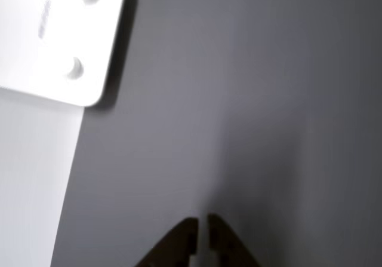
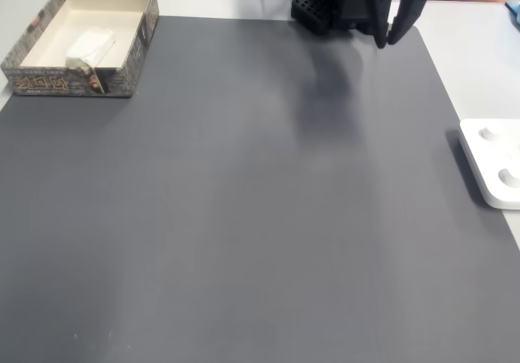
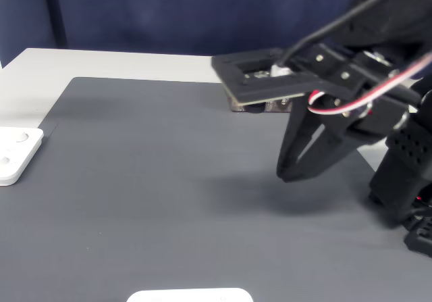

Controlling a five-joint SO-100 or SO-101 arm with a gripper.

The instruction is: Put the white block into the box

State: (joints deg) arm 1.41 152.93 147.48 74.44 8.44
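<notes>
The white block [image 2: 91, 45] lies inside the box [image 2: 73, 82], which stands at the far left corner of the grey mat in a fixed view. The box [image 3: 236, 69] also appears behind the arm in the other fixed view. My gripper [image 2: 388, 38] hangs above the mat's far edge near the arm's base, well to the right of the box. Its dark fingers meet at the tips and hold nothing. In the other view the gripper [image 1: 203, 234] shows two brown tips almost touching above bare mat. The gripper [image 3: 289, 173] points down a little above the mat.
A white panel with round knobs [image 2: 496, 168] lies at the mat's right edge and appears again [image 1: 59, 34] [image 3: 17, 153]. The arm's base [image 2: 313, 10] stands at the far edge. Another white object [image 3: 189, 295] pokes in at the bottom. White table [image 2: 479, 62] surrounds the mat.
</notes>
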